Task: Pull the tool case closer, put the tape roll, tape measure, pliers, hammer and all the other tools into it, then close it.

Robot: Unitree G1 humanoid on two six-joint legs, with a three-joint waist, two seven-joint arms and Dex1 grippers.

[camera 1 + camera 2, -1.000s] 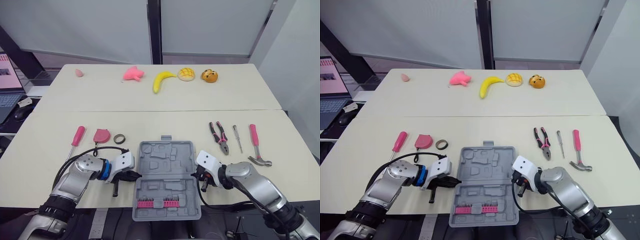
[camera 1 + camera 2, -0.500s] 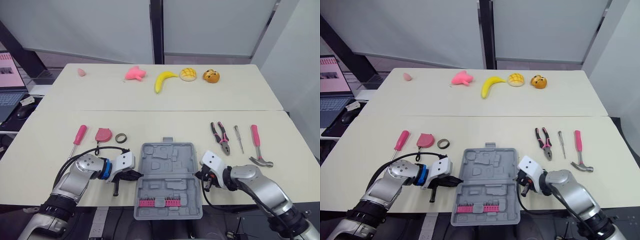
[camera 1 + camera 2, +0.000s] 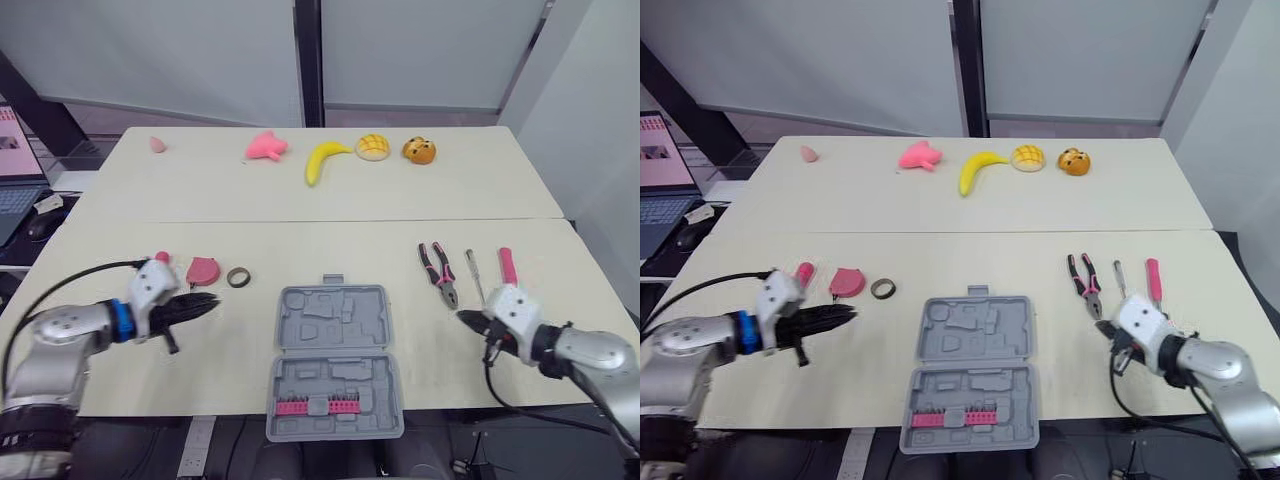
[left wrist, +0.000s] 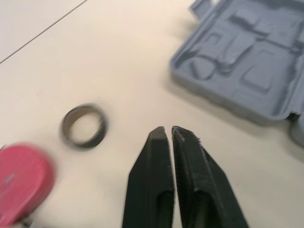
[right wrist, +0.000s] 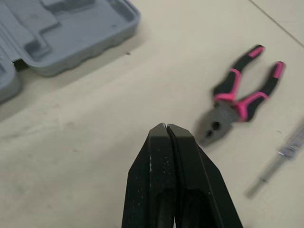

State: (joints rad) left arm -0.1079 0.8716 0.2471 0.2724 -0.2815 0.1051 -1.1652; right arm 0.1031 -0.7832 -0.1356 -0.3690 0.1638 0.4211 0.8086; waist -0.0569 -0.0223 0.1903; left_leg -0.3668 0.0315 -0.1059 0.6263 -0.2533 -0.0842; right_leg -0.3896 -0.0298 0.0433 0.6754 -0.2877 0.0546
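Both arms are out wide here. The left gripper (image 3: 212, 300) hovers low over the table (image 3: 330, 240) with its two black fingers pressed together and nothing between them. It's aimed toward the tape roll (image 4: 83, 126), which sits a little ahead of the tips and isn't touched. The pink tape measure (image 3: 203, 270) lies just beside the roll, on the roll's left. A pink-handled screwdriver (image 3: 161, 257) peeks out from behind that wrist.

The right gripper (image 5: 166, 128) is clenched and empty too. Its tips sit near the head of the pliers (image 5: 240, 100), but there's a bit of bare table between them. A thin screwdriver (image 3: 474, 274) lies to the right of the pliers. Next comes the hammer (image 3: 505, 265), with only its pink handle clear and its head hidden behind the right wrist.

The tool case (image 3: 335, 360) lies open and flat at the near edge of the table, in the middle, well apart from both grippers. Its moulded slots look empty apart from a pink strip of bits (image 3: 318, 407) in the near half.

On the far table there's a banana (image 3: 325, 160) and a few other toy foods.
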